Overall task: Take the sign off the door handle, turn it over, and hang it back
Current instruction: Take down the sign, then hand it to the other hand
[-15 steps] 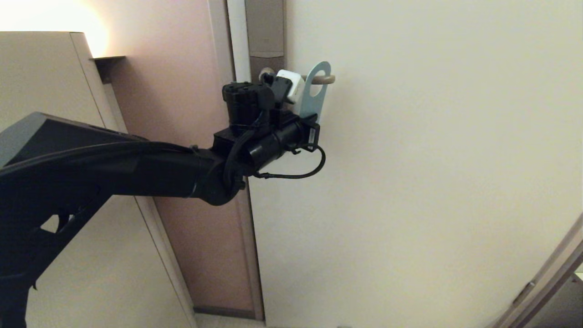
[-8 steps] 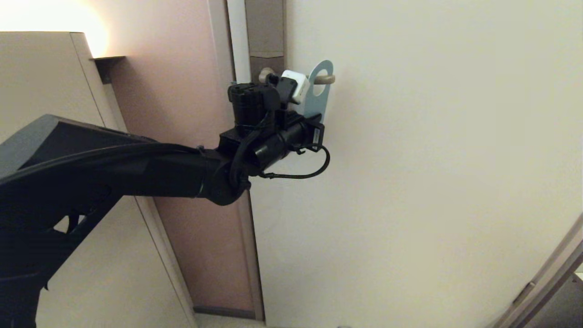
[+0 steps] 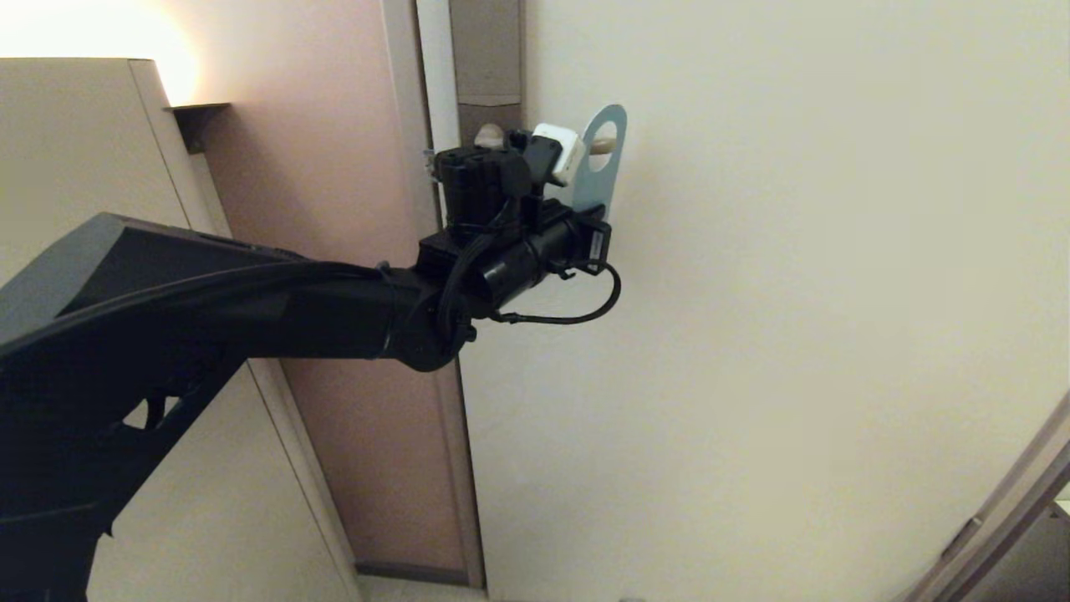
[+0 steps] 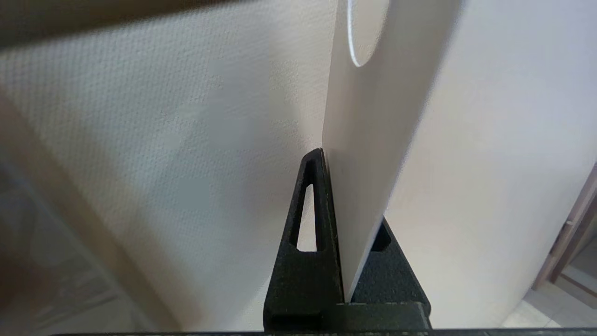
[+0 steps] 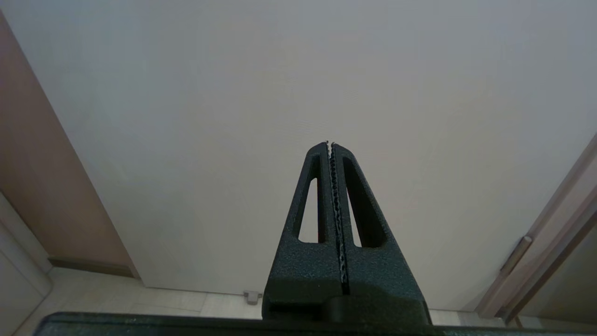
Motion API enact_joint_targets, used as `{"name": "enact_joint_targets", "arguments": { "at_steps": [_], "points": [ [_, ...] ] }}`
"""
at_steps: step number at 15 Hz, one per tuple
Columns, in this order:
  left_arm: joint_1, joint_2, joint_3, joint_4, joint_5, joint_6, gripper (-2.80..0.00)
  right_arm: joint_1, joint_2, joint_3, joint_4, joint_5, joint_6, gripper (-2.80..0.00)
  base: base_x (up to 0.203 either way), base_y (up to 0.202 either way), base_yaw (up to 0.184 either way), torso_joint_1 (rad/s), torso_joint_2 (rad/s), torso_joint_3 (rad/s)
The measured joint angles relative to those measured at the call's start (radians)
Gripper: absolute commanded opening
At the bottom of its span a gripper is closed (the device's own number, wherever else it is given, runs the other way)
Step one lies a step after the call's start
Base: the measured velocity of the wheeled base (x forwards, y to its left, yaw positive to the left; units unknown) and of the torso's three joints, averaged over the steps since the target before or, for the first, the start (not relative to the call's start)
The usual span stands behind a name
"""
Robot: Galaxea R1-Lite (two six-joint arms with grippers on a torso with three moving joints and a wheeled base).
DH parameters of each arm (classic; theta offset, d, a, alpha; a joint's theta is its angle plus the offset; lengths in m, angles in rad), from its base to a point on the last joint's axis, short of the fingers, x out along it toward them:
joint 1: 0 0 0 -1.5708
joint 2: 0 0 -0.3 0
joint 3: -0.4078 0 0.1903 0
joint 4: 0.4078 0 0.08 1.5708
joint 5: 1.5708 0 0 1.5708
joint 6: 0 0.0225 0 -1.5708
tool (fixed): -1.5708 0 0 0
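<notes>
The sign (image 3: 600,171) is a pale blue card with an oval hole, held upright against the cream door. The tip of the door handle (image 3: 599,144) shows through the hole; the rest of the lever is hidden behind my wrist camera, below the lock plate (image 3: 487,75). My left gripper (image 3: 588,216) is shut on the sign's lower end. In the left wrist view the sign (image 4: 373,116) stands pinched edge-on in my left gripper (image 4: 347,219), its pale face showing. My right gripper (image 5: 329,144) is shut and empty, facing the lower door, out of the head view.
The cream door (image 3: 752,334) fills the right. A pinkish wall panel (image 3: 334,150) and a beige cabinet (image 3: 75,134) stand to the left. Another door frame (image 3: 1003,502) is at the lower right. A small door stop (image 5: 252,297) sits on the floor.
My left gripper has moved right and slightly up with the sign, sliding it along the handle toward the lever's tip. The right arm has not visibly moved.
</notes>
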Motion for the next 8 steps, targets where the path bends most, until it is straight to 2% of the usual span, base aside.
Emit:
{"name": "enact_joint_targets", "arguments": {
  "at_steps": [8],
  "points": [
    [-0.073,-0.012,0.021,-0.001,0.004,-0.004,-2.8,0.0,0.0,0.0,0.0,0.0,0.0,-2.8,0.0,0.0,0.0,0.0,0.0,0.0]
  ]
}}
